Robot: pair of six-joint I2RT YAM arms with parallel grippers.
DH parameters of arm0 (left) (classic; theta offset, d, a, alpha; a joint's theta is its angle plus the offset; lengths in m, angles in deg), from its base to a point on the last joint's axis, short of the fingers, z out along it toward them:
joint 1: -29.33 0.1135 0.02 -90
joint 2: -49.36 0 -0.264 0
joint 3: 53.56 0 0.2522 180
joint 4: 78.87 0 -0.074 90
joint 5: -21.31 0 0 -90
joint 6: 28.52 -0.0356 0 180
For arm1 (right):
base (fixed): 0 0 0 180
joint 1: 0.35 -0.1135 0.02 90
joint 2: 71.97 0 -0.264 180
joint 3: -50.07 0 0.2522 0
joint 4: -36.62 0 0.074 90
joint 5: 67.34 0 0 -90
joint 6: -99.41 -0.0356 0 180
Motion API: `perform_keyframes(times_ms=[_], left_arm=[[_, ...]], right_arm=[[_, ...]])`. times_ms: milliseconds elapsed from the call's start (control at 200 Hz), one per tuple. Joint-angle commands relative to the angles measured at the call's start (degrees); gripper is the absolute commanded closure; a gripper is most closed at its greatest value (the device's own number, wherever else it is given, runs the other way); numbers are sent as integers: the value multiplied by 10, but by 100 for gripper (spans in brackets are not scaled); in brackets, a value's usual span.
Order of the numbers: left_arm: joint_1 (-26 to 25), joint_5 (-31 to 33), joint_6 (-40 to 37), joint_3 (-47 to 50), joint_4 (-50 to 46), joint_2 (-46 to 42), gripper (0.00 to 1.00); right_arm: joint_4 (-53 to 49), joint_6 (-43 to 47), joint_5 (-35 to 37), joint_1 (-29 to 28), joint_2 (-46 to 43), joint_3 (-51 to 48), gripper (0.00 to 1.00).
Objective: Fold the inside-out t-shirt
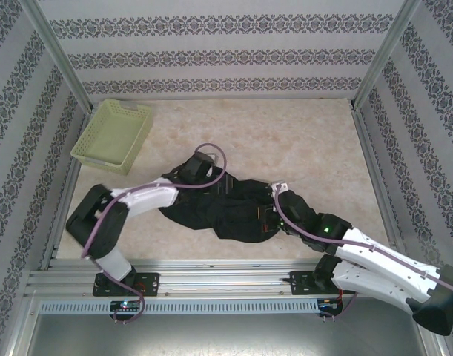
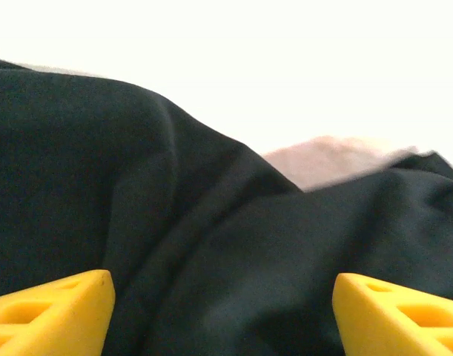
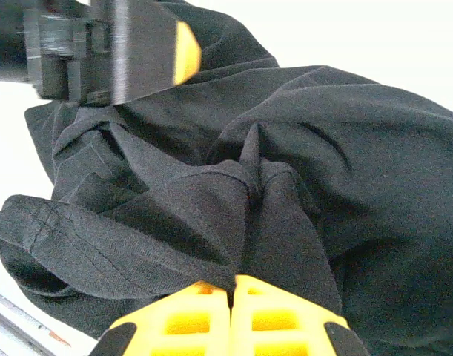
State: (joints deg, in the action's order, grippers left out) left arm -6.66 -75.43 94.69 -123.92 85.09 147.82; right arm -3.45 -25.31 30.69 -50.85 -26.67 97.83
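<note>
With 0 folds made, the t-shirt (image 1: 237,215) lies crumpled under the wide-open left claw (image 2: 223,280) and bunches ahead of the right claw (image 3: 231,288), which pinches 1 ridge of it.

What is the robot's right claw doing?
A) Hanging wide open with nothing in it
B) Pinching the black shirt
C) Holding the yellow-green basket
B: in the right wrist view, the right gripper is shut tight, with a fold of the black t-shirt gathered in and caught between its yellow tips.
</note>
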Motion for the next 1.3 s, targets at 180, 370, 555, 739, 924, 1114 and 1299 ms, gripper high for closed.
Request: perform_keyframes(times_ms=[180,370,555,739,924,1114,1299], left_arm=[[63,134,59,-44,-121,91,35],[109,176,80,-45,-141,113,56],[135,210,93,-24,-136,84,83],[143,212,93,-19,-118,52,97],[93,157,18,-44,-123,0,83],[4,69,-74,-32,-117,-72,51],[-94,-38,-168,-43,-130,-40,22]], right_arm=[[-100,-25,-12,-9,-34,-12,100],[-140,-20,20,-10,-4,5,100],[-168,-21,43,-11,31,14,100],[-167,-27,47,-11,50,9,100],[-142,-26,85,-1,86,10,100],[-83,-14,63,8,108,-14,100],[-76,-17,69,9,120,-19,100]])
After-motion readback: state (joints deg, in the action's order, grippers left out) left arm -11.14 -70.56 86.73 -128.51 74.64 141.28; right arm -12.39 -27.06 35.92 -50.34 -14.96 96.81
